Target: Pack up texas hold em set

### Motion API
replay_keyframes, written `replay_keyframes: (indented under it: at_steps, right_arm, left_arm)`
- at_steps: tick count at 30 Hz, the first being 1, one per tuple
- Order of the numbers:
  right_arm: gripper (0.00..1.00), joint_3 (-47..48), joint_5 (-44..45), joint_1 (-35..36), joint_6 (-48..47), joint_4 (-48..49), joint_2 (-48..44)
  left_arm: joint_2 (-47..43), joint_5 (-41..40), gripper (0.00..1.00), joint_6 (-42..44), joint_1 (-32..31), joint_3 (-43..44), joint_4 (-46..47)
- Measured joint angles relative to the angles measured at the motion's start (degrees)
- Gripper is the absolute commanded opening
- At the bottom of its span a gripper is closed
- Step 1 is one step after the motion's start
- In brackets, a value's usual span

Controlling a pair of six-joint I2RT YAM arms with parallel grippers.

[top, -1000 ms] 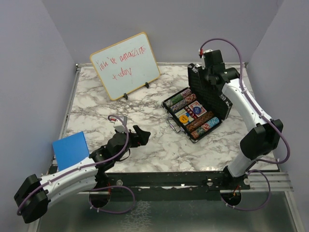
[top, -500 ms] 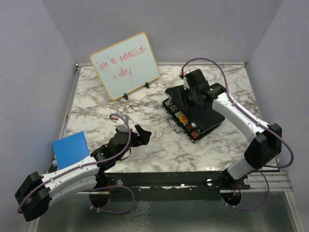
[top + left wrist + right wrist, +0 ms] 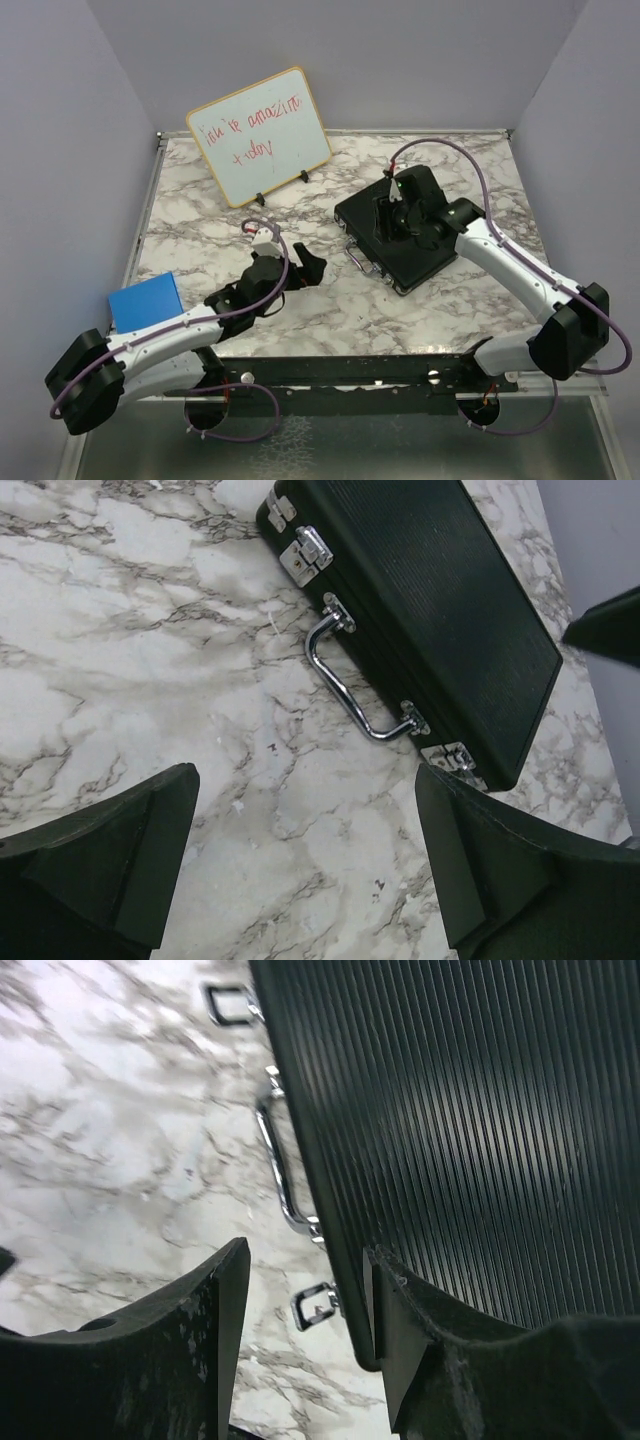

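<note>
A: Where does the briefcase (image 3: 418, 262) sit?
B: On the marble table (image 3: 190, 250), right of the whiteboard (image 3: 262, 150) and nearer the arms. It lies flat, lid down, turned diagonal.
A: How does it look?
B: Black ribbed lid, metal-edged. Chrome handle (image 3: 352, 688) on the front side, with a silver latch (image 3: 308, 554) past each end of it. Contents are hidden.
A: Right gripper (image 3: 305, 1265)?
B: Over the lid's front edge. Fingers moderately parted, one above the ribbing, one out over the marble. It clamps nothing; contact with the lid is unclear.
A: Left gripper (image 3: 305, 780)?
B: In front of the whiteboard, toward its right, low over the marble. Jaws spread wide, holding nothing. It faces the handle and stays apart from it.
</note>
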Motion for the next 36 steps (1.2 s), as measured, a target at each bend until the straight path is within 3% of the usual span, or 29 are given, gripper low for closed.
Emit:
replay_keyframes:
  at_steps: [12,14,17,21,30,36]
  right_arm:
    - [0.48,-8.22,3.19,0.0,0.13,0.07,7.19]
    - [0.46,-8.55,3.28,0.0,-0.04,0.17,8.68]
    - [0.43,-8.74,3.93,0.0,-0.28,0.68,9.75]
    - [0.41,-8.79,4.7,0.09,-0.31,0.83,10.16]
    - [0.39,-8.79,4.7,0.09,-0.33,1.44,11.1]
    - [0.38,-8.79,4.72,0.09,-0.63,1.66,11.47]
  left_arm:
    - [25.59,9.9,0.94,-3.5,9.81,16.22,8.17]
    - [28.39,11.19,0.87,-3.52,11.41,18.03,8.96]
    - [32.41,13.29,0.64,-3.54,13.29,21.33,9.92]
    - [37.16,16.72,0.5,-3.45,15.12,24.68,11.21]
    - [46.51,23.26,0.43,-3.5,17.07,27.78,13.0]
    - [47.65,25.4,0.29,-4.07,18.08,26.77,17.55]
